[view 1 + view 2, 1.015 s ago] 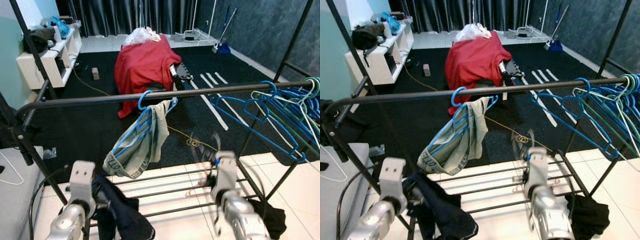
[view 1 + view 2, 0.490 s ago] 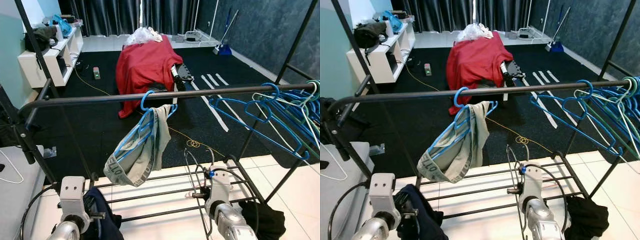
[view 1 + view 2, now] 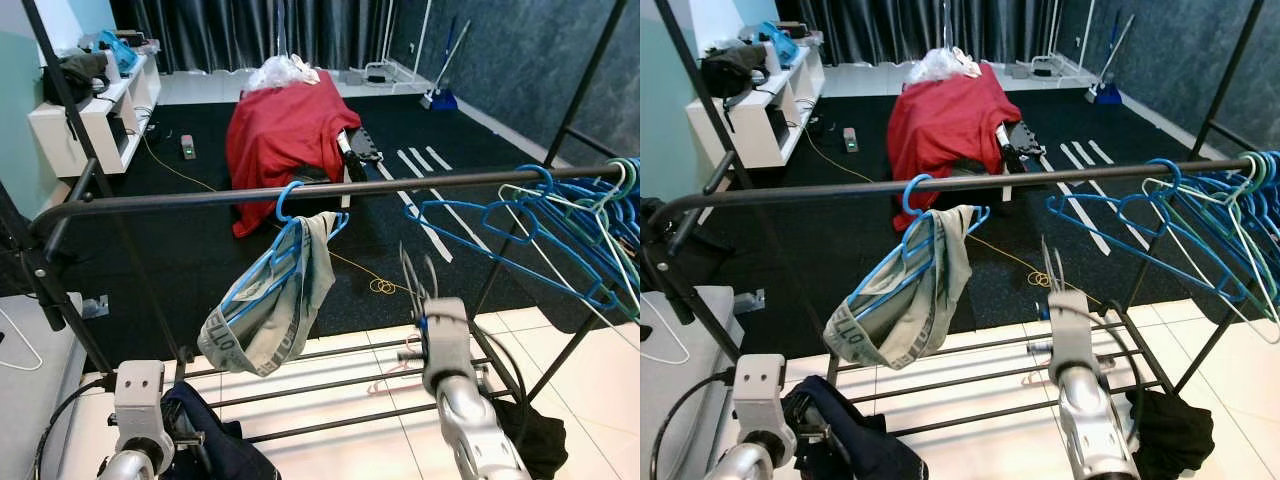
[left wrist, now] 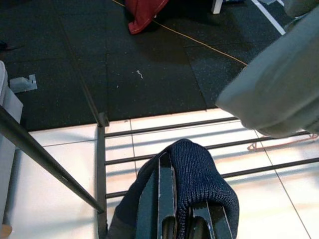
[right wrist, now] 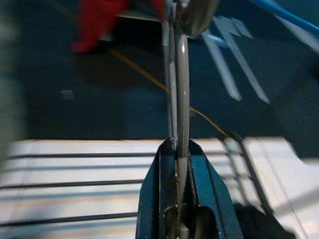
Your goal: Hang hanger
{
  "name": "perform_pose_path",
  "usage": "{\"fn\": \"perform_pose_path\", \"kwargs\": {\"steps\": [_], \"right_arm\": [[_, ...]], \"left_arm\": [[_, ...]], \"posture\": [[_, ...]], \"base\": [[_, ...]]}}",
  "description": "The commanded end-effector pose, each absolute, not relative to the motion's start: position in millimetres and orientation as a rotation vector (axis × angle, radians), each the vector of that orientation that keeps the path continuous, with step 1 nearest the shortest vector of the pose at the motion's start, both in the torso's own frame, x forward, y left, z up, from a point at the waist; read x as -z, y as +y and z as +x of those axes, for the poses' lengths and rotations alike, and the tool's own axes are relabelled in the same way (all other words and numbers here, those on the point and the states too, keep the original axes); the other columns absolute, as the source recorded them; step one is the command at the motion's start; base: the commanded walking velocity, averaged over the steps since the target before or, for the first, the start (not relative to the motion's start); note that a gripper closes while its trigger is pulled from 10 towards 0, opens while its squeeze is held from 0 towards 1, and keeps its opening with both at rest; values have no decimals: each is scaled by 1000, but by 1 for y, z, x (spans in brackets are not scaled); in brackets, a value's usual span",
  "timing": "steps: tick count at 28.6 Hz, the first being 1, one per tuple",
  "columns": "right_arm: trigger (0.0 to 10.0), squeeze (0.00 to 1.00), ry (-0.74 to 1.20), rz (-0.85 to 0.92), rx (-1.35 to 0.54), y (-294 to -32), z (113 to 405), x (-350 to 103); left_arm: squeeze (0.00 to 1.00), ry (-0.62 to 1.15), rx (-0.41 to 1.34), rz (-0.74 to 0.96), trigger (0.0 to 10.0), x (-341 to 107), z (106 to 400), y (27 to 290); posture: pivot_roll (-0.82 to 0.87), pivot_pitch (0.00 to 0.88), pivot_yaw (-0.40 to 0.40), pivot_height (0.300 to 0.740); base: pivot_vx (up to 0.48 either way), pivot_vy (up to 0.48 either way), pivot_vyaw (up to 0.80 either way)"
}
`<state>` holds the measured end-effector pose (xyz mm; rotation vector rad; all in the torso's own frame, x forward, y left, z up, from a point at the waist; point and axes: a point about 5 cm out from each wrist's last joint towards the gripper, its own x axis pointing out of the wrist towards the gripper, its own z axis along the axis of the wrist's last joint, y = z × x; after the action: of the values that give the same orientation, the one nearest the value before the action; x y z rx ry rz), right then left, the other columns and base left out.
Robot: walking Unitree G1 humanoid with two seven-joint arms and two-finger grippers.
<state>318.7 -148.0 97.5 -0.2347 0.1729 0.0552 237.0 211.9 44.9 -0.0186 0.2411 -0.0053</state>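
Right gripper (image 5: 175, 149) pinches 1 thin grey wire hanger (image 5: 180, 74); lift its hook (kept level) over the black rail (image 3: 420, 183) mid-span.

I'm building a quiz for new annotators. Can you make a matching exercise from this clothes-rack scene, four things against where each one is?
Things:
1. grey shorts
2. dark knitted garment
3. red cloth
4. grey hanger

Places:
A. clamped in the right pincer
B. draped over something on the black floor behind the rack
C. on a blue hanger on the rail
D. held in the left pincer

Pairs: 1-C, 2-D, 3-B, 4-A
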Motion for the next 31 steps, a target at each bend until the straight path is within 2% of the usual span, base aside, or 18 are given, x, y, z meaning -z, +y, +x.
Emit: {"fn": "perform_pose_path", "kwargs": {"steps": [1, 2, 6, 10, 12, 14, 17, 19, 26, 30, 31], "right_arm": [[10000, 0, 199, -263, -126, -136, 317, -95], [10000, 0, 188, -290, -181, -126, 319, -98], [10000, 0, 177, -308, -216, -118, 321, -101], [10000, 0, 120, -328, -331, -85, 337, -121], [10000, 0, 120, -328, -331, -85, 337, -121], [10000, 0, 75, -372, -396, -68, 346, -137], [10000, 0, 75, -372, -396, -68, 346, -137], [10000, 0, 67, -410, -476, -53, 350, -145], [10000, 0, 99, -476, -664, -21, 340, -140], [10000, 0, 96, -495, -691, -15, 337, -139], [10000, 0, 81, -516, -728, -6, 334, -140]], "left_arm": [[0, 237, 9, 0, 10000, -44, 236, 214], [0, 237, 12, 5, 10000, -44, 235, 214], [0, 237, 15, 8, 10000, -43, 235, 214], [0, 240, 23, 13, 10000, -43, 235, 214], [0, 240, 23, 13, 10000, -43, 235, 214], [0, 237, 24, 17, 10000, -44, 235, 216], [0, 237, 24, 17, 10000, -44, 235, 216], [0, 239, 21, 19, 10000, -43, 235, 217], [0, 246, 22, 22, 10000, -42, 233, 218], [0, 249, 27, 23, 10000, -42, 233, 218], [0, 253, 32, 24, 10000, -41, 233, 217]], "posture": [[37, 56, -16, 740], [38, 58, -16, 740], [38, 57, -15, 740], [39, 57, -13, 740], [39, 57, -13, 740], [40, 60, -15, 740], [40, 60, -15, 740], [40, 64, -16, 740], [40, 73, -12, 740], [37, 75, -10, 740], [36, 75, -7, 740]], "base": [[0, 0, 0], [0, 0, 0], [0, 0, 0], [0, 0, 0], [0, 0, 0], [0, 0, 0], [0, 0, 0], [0, 0, 0], [0, 0, 0], [0, 0, 0], [0, 0, 0]]}}
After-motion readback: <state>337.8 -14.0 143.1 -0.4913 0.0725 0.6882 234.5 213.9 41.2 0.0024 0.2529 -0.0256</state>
